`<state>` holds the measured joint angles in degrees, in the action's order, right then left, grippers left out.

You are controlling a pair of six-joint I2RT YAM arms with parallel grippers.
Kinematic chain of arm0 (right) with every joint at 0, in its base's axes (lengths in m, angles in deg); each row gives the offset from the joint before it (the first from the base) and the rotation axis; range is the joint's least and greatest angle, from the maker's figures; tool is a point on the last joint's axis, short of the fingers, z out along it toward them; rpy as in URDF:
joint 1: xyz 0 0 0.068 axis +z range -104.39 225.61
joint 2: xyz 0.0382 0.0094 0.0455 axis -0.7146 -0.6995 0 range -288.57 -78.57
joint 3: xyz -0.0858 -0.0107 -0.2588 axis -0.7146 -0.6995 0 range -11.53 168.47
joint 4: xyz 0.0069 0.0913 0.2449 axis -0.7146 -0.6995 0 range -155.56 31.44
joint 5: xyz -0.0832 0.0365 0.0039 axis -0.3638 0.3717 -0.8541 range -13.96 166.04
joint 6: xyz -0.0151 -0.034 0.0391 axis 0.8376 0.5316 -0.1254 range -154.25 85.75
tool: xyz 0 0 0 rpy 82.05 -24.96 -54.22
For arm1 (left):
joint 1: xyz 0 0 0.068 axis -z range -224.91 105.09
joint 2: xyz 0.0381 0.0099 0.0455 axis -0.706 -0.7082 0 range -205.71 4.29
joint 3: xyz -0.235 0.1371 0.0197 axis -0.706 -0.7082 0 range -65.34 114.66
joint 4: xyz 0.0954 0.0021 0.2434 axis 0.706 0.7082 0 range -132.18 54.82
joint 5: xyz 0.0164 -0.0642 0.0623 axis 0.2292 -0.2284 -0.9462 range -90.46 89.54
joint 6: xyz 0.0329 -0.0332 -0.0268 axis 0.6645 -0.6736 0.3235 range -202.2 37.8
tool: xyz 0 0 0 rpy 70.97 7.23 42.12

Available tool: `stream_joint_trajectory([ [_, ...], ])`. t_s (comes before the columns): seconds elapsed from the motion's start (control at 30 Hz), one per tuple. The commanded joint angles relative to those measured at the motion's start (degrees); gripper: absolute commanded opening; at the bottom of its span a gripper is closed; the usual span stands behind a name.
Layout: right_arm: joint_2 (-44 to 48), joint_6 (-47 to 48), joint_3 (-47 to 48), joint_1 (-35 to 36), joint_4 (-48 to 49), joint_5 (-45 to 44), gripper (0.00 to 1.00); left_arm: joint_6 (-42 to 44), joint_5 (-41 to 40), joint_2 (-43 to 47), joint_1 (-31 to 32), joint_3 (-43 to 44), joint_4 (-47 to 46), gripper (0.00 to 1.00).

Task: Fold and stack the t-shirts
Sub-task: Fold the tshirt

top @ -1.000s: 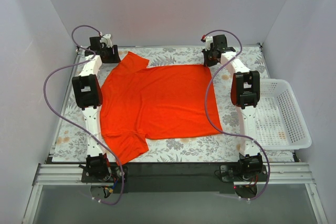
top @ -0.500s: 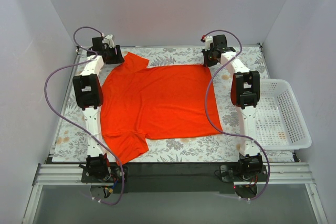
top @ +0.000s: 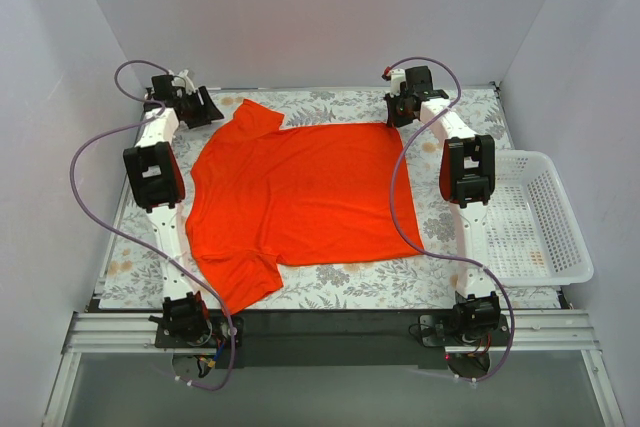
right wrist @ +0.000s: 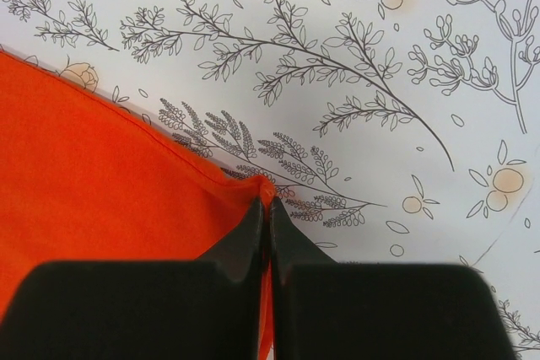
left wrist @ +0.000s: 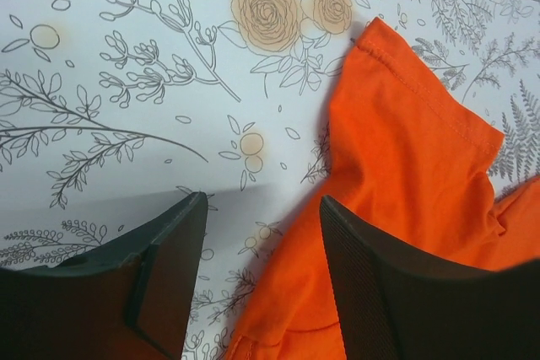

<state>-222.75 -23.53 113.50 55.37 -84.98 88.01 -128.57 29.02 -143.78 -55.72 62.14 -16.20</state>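
The orange-red t-shirt (top: 300,197) is spread flat mid-frame on the floral mat (top: 350,285). Its upper-right hem corner (right wrist: 250,183) is pinched in the right gripper (right wrist: 268,208). The left gripper (left wrist: 261,204), spread at upper left, should be closed on the sleeve (left wrist: 422,132) edge before any lift.

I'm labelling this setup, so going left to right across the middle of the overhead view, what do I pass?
Left arm → orange-red t-shirt → right arm → white plastic basket.
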Motion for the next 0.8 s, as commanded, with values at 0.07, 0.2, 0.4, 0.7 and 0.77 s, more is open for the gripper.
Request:
stream_joint_trajectory([
  [0.07, 0.13, 0.7, 0.04, -0.18, 1.28, 0.95, 0.01, 2.06, 5.77, 2.96, 0.52, -0.83, 3.46, 0.49],
  [0.2, 0.3, 1.41, -0.31, -0.09, 1.28, 0.87, 0.01, 4.96, 5.68, 2.61, 1.66, -1.09, 5.22, 0.48],
  [0.4, 0.57, 1.93, -0.4, -0.09, 1.19, 0.87, 0.01, 6.11, 3.84, 0.95, 3.6, 1.1, 5.92, 0.45],
  [0.7, 1.53, 2.81, -0.32, -0.27, 1.45, 0.95, 0.01, 6.82, 1.47, 2.08, 3.95, 2.43, 4.7, 0.1],
  [0.77, 2.15, 3.08, -0.4, -0.35, 1.71, 1.48, 0.01, 7.08, 1.2, 4.09, 3.95, 1.02, 3.47, 0.0],
])
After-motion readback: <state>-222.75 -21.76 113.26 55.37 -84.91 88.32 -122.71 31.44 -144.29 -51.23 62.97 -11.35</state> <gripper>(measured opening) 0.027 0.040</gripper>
